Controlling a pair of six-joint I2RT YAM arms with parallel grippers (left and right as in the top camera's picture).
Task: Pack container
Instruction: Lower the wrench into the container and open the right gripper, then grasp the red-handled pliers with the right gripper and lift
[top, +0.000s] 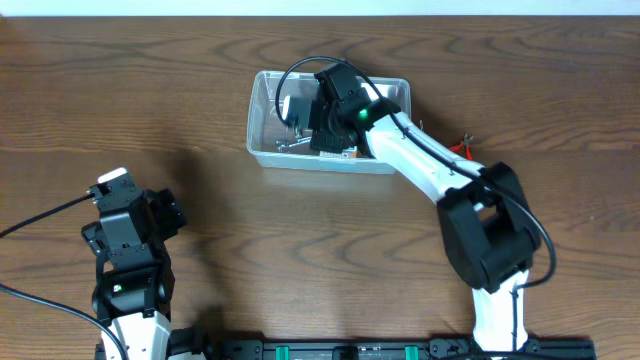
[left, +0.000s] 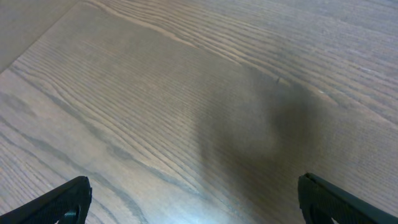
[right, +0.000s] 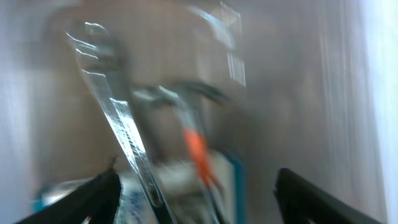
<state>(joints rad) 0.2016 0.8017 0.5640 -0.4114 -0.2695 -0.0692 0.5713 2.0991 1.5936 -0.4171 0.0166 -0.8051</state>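
Note:
The clear plastic container (top: 262, 120) sits at the back middle of the wooden table, with metal tools inside. My right gripper (top: 318, 125) reaches down into it and is open; its wrist view, blurred, shows a shiny wrench (right: 118, 118) and a tool with an orange part (right: 198, 149) lying between the open fingers (right: 196, 196). My left gripper (top: 150, 215) hangs over bare table at the front left, far from the container, and is open and empty (left: 193, 199).
A small red-handled tool (top: 462, 147) lies on the table just right of the container, beside my right arm. A black cable loops over the container's top.

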